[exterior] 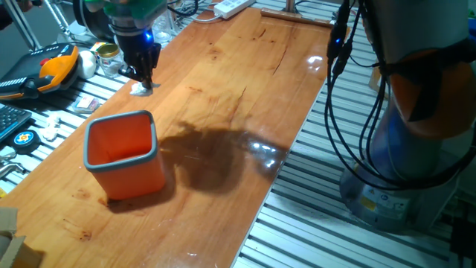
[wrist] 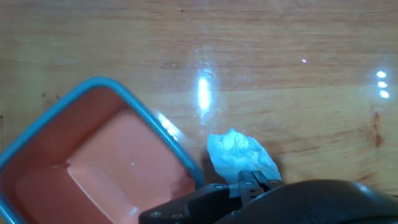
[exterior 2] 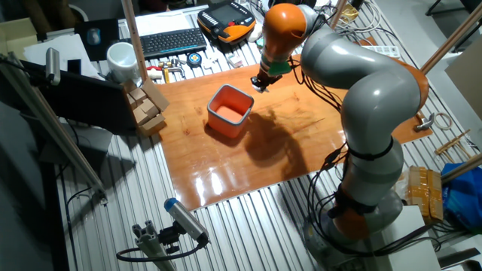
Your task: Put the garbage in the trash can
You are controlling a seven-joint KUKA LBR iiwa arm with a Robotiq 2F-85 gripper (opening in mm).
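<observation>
Trash can [exterior: 123, 152] near left table [exterior: 245, 104] edge, nothing in it | garbage [exterior: 141, 89] just past it by the far-left edge, soft featherweight wad, pinch across the bulky middle | gripper [exterior: 146, 79] right on it, jaws shut

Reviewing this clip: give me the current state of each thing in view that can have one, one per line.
garbage: crumpled, held above the table, outside the bin, at the fingertips.
trash can: upright, open-topped, nothing visible inside.
gripper: holding the garbage up near the table edge; shut.
</observation>
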